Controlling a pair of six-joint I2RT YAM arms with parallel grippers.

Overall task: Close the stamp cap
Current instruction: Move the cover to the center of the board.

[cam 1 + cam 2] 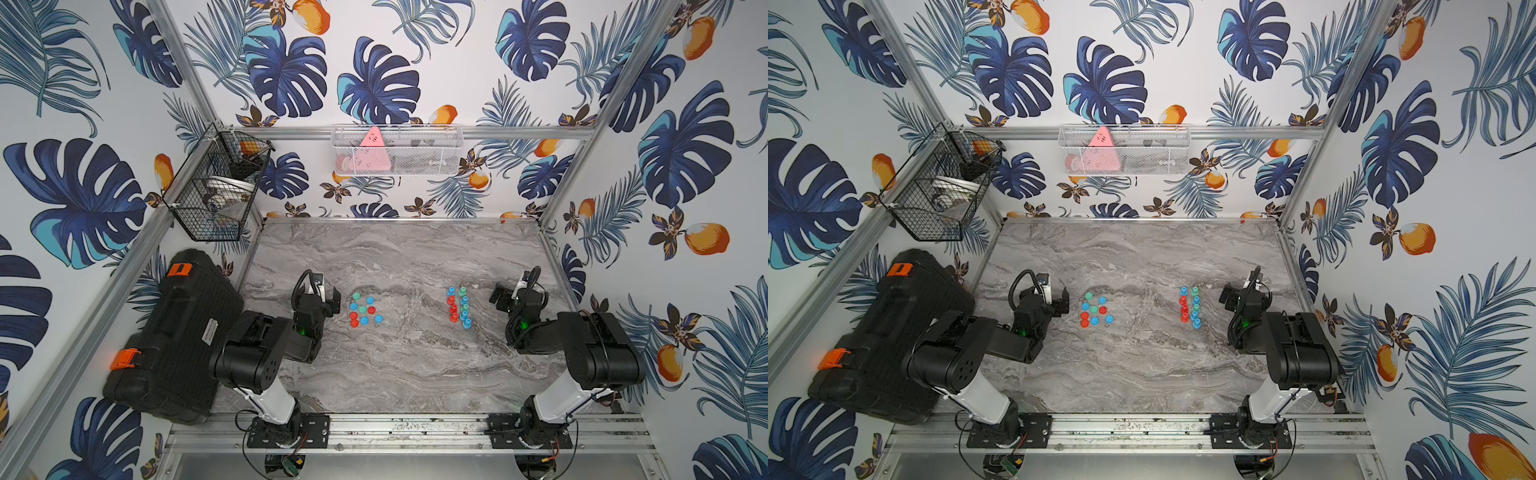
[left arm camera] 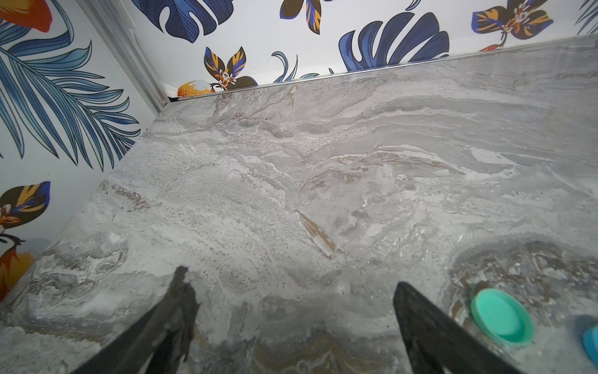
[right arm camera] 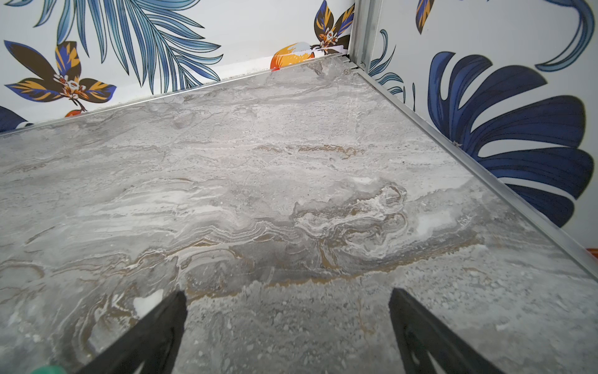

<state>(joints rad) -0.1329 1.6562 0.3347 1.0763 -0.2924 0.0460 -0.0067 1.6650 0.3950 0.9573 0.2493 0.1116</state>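
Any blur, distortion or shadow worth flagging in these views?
In both top views the wide lens splays the walls; caps and stamps look small and soft. Left wrist view: left gripper dark, fuzzy-edged; green cap clear. Right wrist view: right gripper likewise dark; even light, no glare on the table.

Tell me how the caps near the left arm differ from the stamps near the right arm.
The caps are low flat discs; the stamps are taller, with narrow tops. The caps lie in a loose cluster; the stamps stand in two straight rows. Both come in red, blue and green.
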